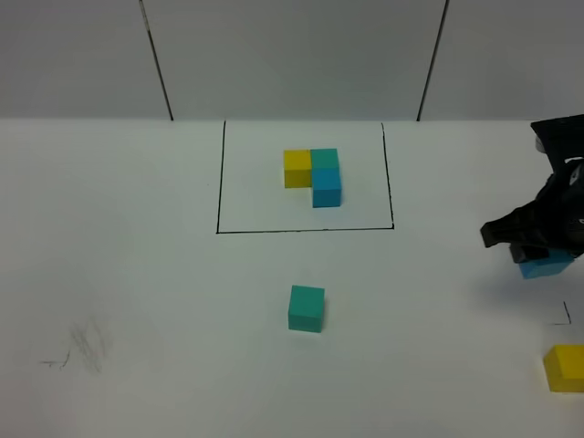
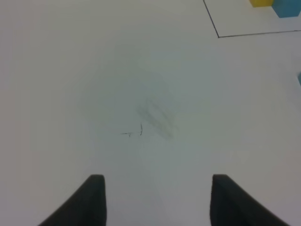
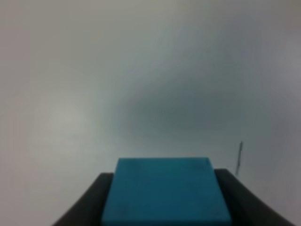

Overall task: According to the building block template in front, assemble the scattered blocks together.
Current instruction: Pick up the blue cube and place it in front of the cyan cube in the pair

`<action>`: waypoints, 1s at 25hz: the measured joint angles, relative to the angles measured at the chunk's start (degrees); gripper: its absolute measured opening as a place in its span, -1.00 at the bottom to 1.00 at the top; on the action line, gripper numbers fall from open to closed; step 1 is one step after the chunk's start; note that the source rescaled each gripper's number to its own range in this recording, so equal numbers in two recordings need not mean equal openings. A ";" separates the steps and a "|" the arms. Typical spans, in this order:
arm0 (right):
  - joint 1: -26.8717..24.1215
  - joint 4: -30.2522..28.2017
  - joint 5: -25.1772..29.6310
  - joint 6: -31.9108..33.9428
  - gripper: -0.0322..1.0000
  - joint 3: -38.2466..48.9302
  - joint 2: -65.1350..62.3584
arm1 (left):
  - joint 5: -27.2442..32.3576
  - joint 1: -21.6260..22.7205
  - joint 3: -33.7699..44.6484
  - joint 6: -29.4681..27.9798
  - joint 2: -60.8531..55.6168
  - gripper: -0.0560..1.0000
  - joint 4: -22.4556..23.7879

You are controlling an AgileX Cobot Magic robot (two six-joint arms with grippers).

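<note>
The template (image 1: 313, 175), a joined yellow, teal-green and sky-blue cube cluster, sits inside a black-line rectangle (image 1: 219, 182) at the table's far middle. A loose teal-green cube (image 1: 307, 307) lies in front of the rectangle. A loose yellow cube (image 1: 566, 367) lies at the right edge. My right gripper (image 1: 544, 259) is shut on the loose sky-blue cube (image 3: 165, 190), near the right edge; the cube is off the table. The cube's lower edge shows under the gripper (image 1: 546, 266). My left gripper (image 2: 155, 200) is open and empty over bare table; it is out of the exterior view.
Grey smudges and small pen marks (image 1: 84, 345) are on the table at the front left, also in the left wrist view (image 2: 155, 117). A small black corner mark (image 1: 564, 315) lies near the yellow cube. A grey panelled wall (image 1: 292, 55) stands behind the table.
</note>
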 joint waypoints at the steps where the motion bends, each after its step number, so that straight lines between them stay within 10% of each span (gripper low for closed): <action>1: 1.87 -0.16 0.05 1.75 -0.50 0.00 -0.75 | 0.00 0.00 0.00 0.00 0.00 -0.35 0.00; 16: 28.71 -11.41 7.73 41.03 -0.50 3.79 -2.76 | 0.00 0.00 0.00 -0.05 0.00 -0.35 0.00; 25: 35.87 -1.65 0.91 47.30 -0.50 4.51 -3.54 | 0.00 0.00 0.00 -0.05 0.00 -0.35 0.00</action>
